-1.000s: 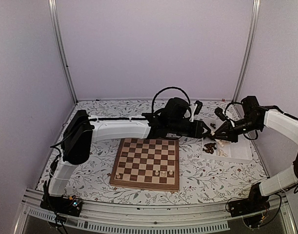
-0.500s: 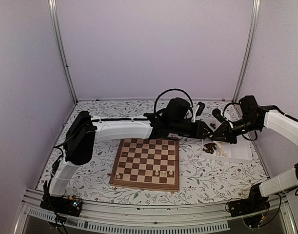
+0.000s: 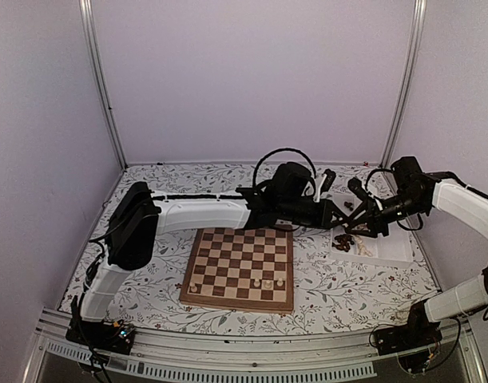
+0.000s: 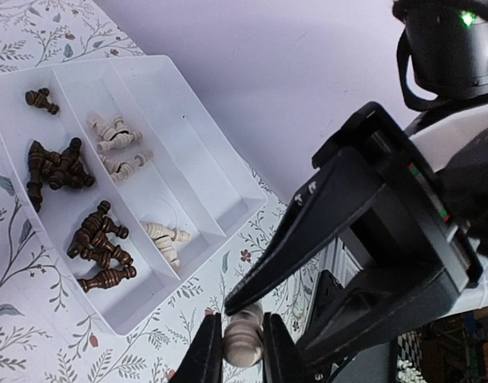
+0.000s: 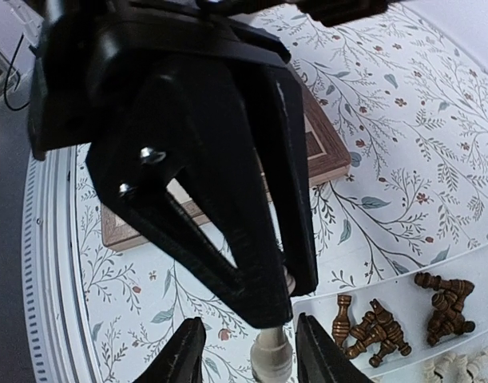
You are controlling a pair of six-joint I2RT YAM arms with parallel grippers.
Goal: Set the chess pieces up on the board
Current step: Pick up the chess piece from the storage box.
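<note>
On the floral worktop (image 3: pixel 148 291) the chessboard (image 3: pixel 236 249) lies in the middle, and it is nearly bare. Only a few pale chessmen (image 3: pixel 267 283) stand on its near row, one toward the left corner and the others bunched toward the right. No dark piece shows on it.

The left arm (image 3: pixel 196 214) stretches past the board's far edge toward the right. Its jaws are pinched on a single pale piece (image 4: pixel 244 343), held in the air near the tray's corner. The right arm (image 3: pixel 463 199) meets it there. Its jaws stand apart on either side of that same piece with a gap on both sides, so they grip nothing. This looks like a hand-over, with the left arm now carrying the piece.

Farther right, the white tray (image 4: pixel 176 148) holds the rest: dark chessmen (image 4: pixel 60 167) heaped in one compartment, cream chessmen (image 4: pixel 116 140) lying in the next, and the third compartment bare.

By my reckoning the task is at an early stage. Most of the pale side and all of the dark side are yet to be placed.
</note>
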